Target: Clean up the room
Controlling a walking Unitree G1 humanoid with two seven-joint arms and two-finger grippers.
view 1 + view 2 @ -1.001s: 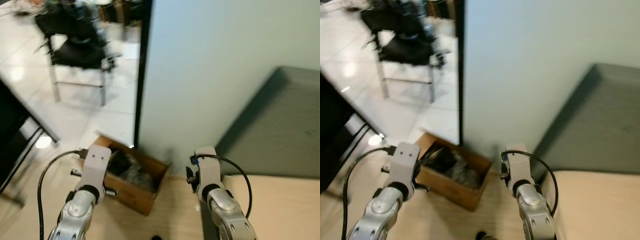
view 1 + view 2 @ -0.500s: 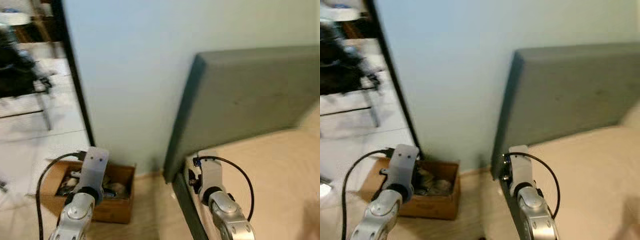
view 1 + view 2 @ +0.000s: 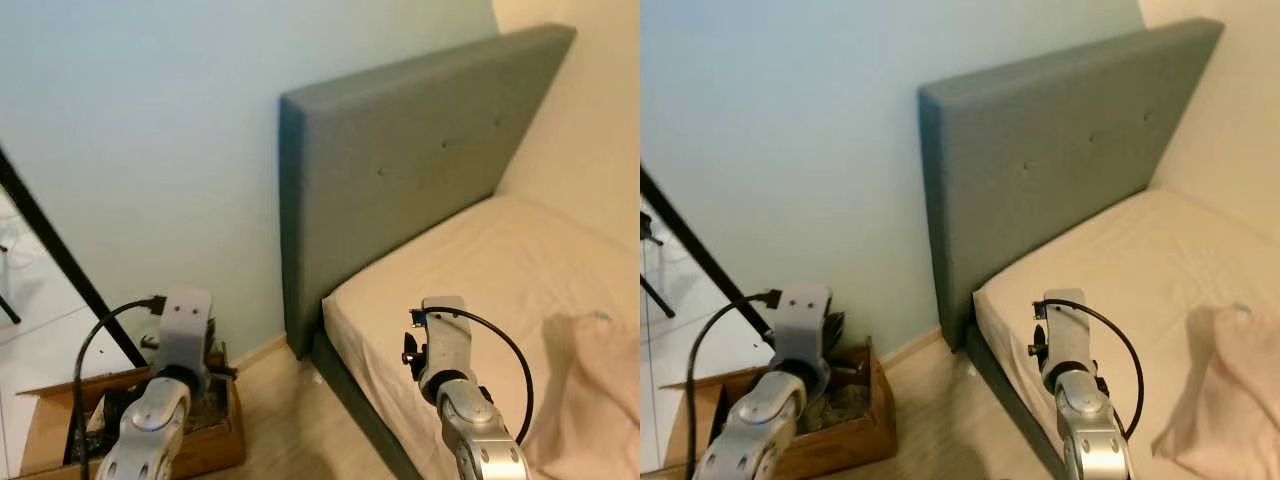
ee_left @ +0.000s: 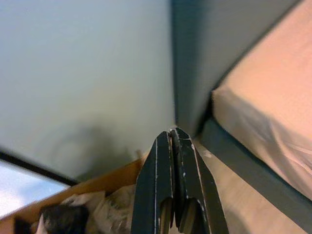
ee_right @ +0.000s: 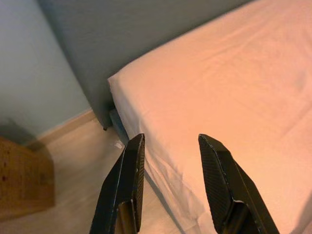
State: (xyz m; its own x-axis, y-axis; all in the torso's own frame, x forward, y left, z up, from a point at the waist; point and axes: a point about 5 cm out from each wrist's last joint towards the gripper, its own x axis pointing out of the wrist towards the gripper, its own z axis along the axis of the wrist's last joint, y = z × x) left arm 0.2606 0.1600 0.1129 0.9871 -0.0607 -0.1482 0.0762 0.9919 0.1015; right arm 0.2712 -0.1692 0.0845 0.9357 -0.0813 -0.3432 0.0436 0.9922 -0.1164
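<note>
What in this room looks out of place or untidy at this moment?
A crumpled pink cloth lies loose on the sheet-covered mattress, near its edge. On the floor beside the headboard, an open cardboard box holds a jumble of crumpled items. Nothing looks spilled or broken.

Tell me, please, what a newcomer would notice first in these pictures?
A tall grey headboard stands against the pale wall, with the beige mattress before it. A pink cloth lies on the mattress at the right. A cardboard box of clutter sits on the floor at the left.

box (image 3: 60, 440) left of bed (image 3: 470, 270), headboard (image 3: 400, 160) behind
</note>
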